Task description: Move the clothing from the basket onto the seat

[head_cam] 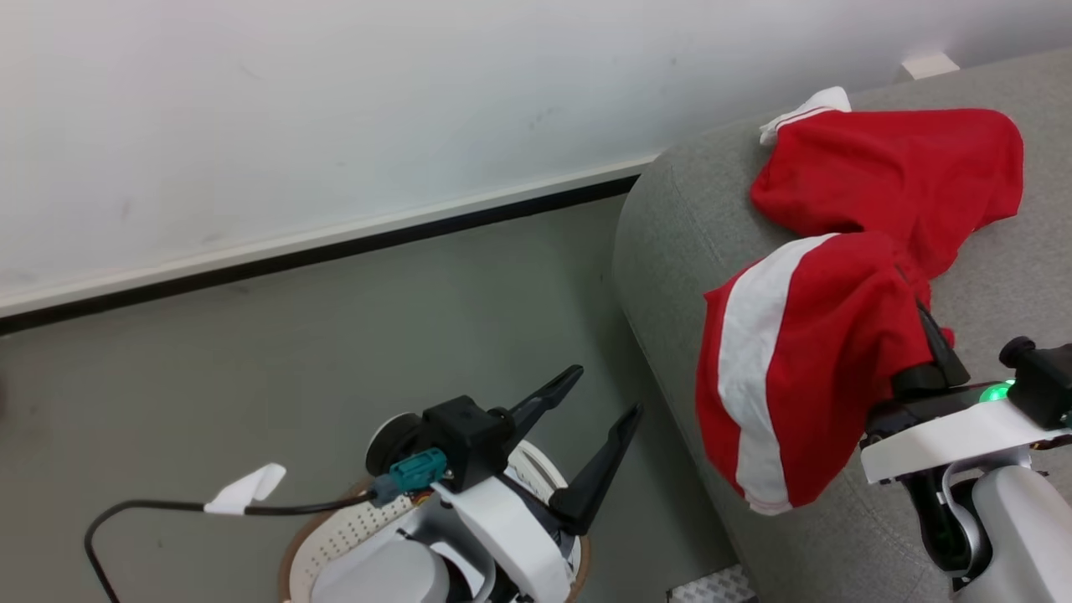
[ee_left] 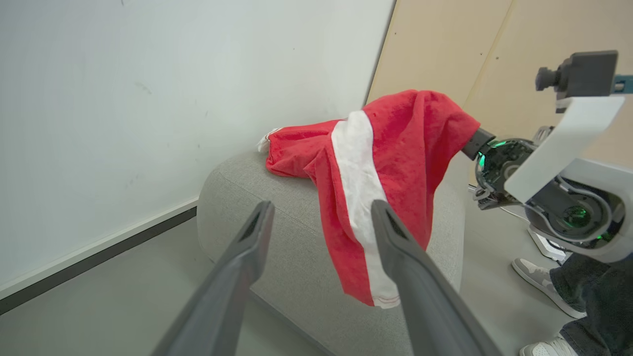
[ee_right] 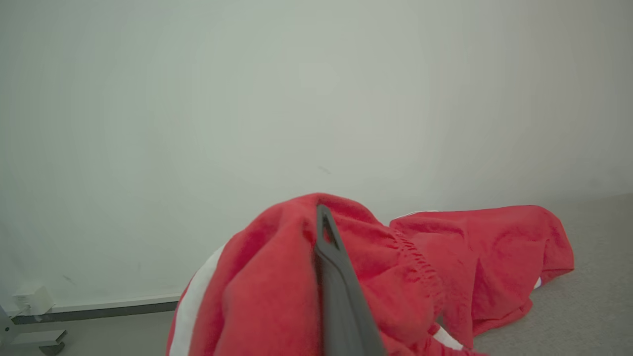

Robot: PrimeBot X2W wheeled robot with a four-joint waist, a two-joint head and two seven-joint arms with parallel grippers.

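The right hand is pressed shut on the clothing, its dark fingers together and buried in bunched red fabric that peaks where they grip it. From that peak one part of the clothing hangs down over the rounded front edge of the seat, a broad white stripe running along it and a white hem at the bottom. The other part lies flat on top of the seat, further back toward the wall, with a bit of white trim at its far end. In the left wrist view the clothing drapes from the right hand at the right down across the corner of the seat.

The left hand is spread wide and holds nothing. It hangs over the floor to the left of the seat, apart from the fabric. Beneath its arm stands the basket, on the floor, with its brown rim and holed white wall partly hidden. A black cable with a white tag runs from the left wrist. A person's shoes stand on the floor beyond the seat.
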